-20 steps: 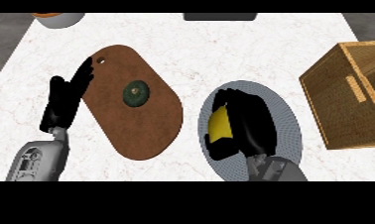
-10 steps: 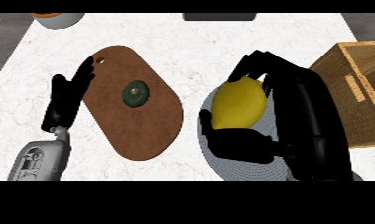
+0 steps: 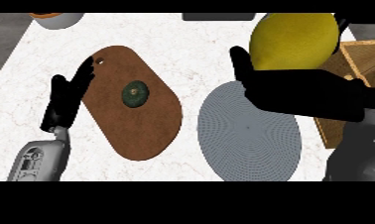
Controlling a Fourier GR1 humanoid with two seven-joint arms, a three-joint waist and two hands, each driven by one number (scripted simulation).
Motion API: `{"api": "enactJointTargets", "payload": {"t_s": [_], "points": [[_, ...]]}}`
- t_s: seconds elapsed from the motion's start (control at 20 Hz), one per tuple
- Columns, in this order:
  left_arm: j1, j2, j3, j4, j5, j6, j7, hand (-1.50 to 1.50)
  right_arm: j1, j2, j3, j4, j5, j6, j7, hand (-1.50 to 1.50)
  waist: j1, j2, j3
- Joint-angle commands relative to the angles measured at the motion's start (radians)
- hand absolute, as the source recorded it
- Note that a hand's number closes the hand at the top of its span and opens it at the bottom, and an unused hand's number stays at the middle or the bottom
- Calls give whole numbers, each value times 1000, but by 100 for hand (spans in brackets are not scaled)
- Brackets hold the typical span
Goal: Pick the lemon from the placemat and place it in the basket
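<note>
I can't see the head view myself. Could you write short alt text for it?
The robot's right hand holds a yellow lemon lifted above a grey round placemat, with a wooden basket partly hidden behind it at the right edge. The left hand rests open beside a brown cutting board bearing a small dark green item.

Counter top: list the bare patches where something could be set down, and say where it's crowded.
Bare white counter lies between the brown cutting board and the grey placemat, and along the far edge near the bowl. The right is crowded: right hand holding the lemon by the basket. Left hand borders the board.
</note>
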Motion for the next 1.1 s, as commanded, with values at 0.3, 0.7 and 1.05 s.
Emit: {"api": "enactJointTargets", "payload": {"t_s": [0.3, 0.7, 1.05], "points": [[15, 24, 26, 7, 10, -10, -18, 0, -99, -297, -113, 227, 40, 282, 21, 150, -14, -1, -1], [23, 27, 20, -70, 35, -40, 33, 0, 0, -512, -254, 385, 17, 353, -177, 150, 3, 4, 2], [-25, -17, 1, -22, -20, 28, 24, 0, 176, -653, -388, 442, -6, 269, -443, 150, 0, 7, 2]]}}
